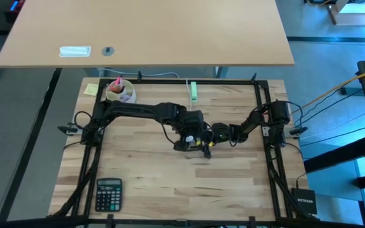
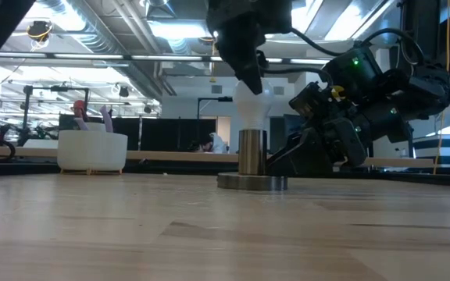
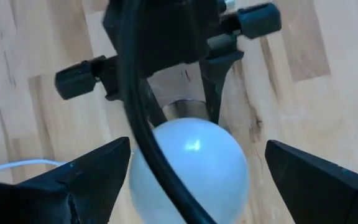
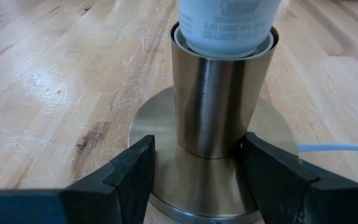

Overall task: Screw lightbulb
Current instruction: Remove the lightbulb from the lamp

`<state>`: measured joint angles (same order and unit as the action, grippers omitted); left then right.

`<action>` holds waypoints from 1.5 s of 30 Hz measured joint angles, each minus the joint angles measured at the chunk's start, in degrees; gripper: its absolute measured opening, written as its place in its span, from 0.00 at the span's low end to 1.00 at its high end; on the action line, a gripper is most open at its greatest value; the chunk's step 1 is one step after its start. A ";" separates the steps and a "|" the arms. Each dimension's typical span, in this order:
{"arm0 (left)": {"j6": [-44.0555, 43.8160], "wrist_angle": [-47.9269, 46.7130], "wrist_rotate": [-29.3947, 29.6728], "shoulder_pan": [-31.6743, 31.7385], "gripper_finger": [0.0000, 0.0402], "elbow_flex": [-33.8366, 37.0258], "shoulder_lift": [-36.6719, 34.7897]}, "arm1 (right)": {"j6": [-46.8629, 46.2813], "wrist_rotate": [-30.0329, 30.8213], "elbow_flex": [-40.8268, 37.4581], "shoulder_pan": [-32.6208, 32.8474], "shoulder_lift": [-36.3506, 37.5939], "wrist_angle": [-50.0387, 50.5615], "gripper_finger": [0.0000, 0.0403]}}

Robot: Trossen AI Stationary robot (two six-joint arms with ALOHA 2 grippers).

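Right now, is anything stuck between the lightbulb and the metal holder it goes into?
Nothing visible is. The lightbulb already sits with its neck inside the metal socket. The left pincer is open around its head, and the right pincer steadies the socket.

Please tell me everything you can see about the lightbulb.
The lightbulb is white, with a round frosted head and a narrower neck carrying small grey print. It stands upright, its base sunk in the brushed metal socket near the table's middle. The left gripper straddles its head with fingers apart, not touching. The right gripper holds the socket.
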<state>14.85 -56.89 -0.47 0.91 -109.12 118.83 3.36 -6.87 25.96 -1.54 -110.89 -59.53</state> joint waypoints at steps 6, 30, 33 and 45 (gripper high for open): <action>-0.15 -0.81 0.00 0.00 0.90 0.00 1.06 | -0.02 0.00 0.02 0.02 0.00 -0.02 0.58; -40.30 -1.23 4.78 0.66 0.66 -0.04 0.91 | -1.03 -0.26 0.04 0.00 0.00 -0.02 0.58; -49.47 -1.39 5.53 0.74 0.66 -0.04 0.91 | -1.11 -0.24 0.04 0.00 0.00 0.00 0.58; -53.70 3.36 4.70 -0.44 0.77 0.04 0.83 | -1.17 0.26 0.02 0.02 0.00 0.01 0.58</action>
<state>-38.85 -53.53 4.23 0.47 -109.08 119.66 2.18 -6.62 25.98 -1.52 -110.89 -59.51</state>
